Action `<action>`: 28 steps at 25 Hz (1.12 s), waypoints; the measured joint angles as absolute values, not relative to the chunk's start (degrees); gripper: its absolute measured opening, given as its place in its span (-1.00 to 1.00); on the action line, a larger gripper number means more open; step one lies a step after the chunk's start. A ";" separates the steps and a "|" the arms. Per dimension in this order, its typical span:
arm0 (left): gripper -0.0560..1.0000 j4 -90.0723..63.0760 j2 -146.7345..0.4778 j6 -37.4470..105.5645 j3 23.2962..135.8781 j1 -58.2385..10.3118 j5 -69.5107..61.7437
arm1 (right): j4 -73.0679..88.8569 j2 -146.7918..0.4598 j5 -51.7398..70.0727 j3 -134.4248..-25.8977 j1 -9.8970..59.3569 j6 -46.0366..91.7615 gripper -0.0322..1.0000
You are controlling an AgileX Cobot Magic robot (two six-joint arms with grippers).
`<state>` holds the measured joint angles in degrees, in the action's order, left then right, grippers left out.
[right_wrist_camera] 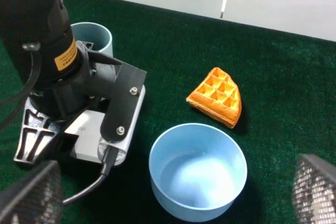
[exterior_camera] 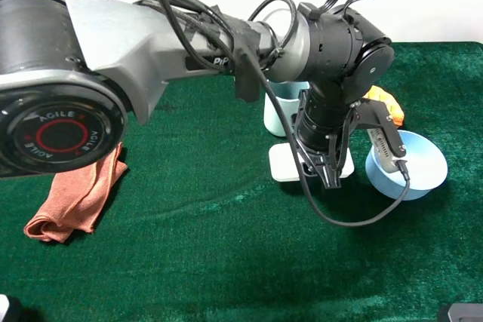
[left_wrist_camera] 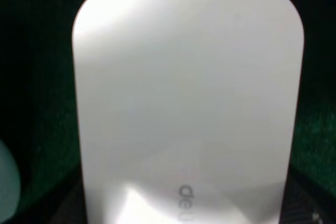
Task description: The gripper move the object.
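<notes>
The white oblong box (exterior_camera: 283,164) is held in my left gripper between the light-blue cup and the light-blue bowl. My left gripper (exterior_camera: 323,171) points straight down onto it. In the left wrist view the box (left_wrist_camera: 184,77) fills the picture and dark fingers (left_wrist_camera: 71,203) hug both of its long sides, so the gripper looks shut on it. The right wrist view shows the same hold, with the left gripper (right_wrist_camera: 73,135) over the box (right_wrist_camera: 84,132). My right gripper (right_wrist_camera: 173,182) is open and empty, held high up and well back from the bowl.
The light-blue bowl (exterior_camera: 419,164) (right_wrist_camera: 197,169) stands right of the box, touching or nearly touching the arm's cable. The light-blue cup (exterior_camera: 281,111) (right_wrist_camera: 94,35) stands just behind the box. An orange waffle piece (exterior_camera: 383,102) (right_wrist_camera: 216,95) lies behind the bowl. A folded orange cloth (exterior_camera: 79,197) lies at the left.
</notes>
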<state>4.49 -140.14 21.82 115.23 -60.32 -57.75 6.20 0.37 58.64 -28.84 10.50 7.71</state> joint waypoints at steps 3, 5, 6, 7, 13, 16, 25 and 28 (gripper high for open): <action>0.27 4.49 -140.14 21.84 115.23 -60.32 -56.65 | 6.20 0.37 58.64 -28.84 10.50 7.71 0.35; 0.27 4.49 -140.14 21.89 115.23 -60.32 -56.47 | 6.20 0.37 58.64 -28.84 10.50 7.71 0.35; 0.27 4.49 -140.14 21.89 115.23 -60.32 -56.47 | 6.20 0.37 58.64 -28.84 10.50 7.71 0.35; 0.27 4.49 -140.14 21.89 115.23 -60.32 -56.47 | 6.20 0.37 58.64 -28.84 10.50 7.71 0.35; 0.27 4.49 -140.69 21.89 115.30 -60.32 -56.35 | 6.20 0.37 58.64 -28.84 10.50 7.71 0.35; 0.27 4.09 -141.87 21.89 115.30 -60.32 -56.15 | 6.20 0.37 58.64 -28.84 10.50 7.71 0.35; 0.27 3.45 -143.08 21.89 115.41 -60.32 -54.97 | 6.20 0.37 58.64 -28.84 10.50 7.71 0.35; 0.27 3.45 -143.08 21.89 115.41 -60.32 -54.81 | 6.20 0.37 58.64 -28.84 10.50 7.71 0.35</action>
<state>3.45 -143.08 21.89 115.41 -60.32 -54.81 6.20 0.37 58.64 -28.84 10.50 7.71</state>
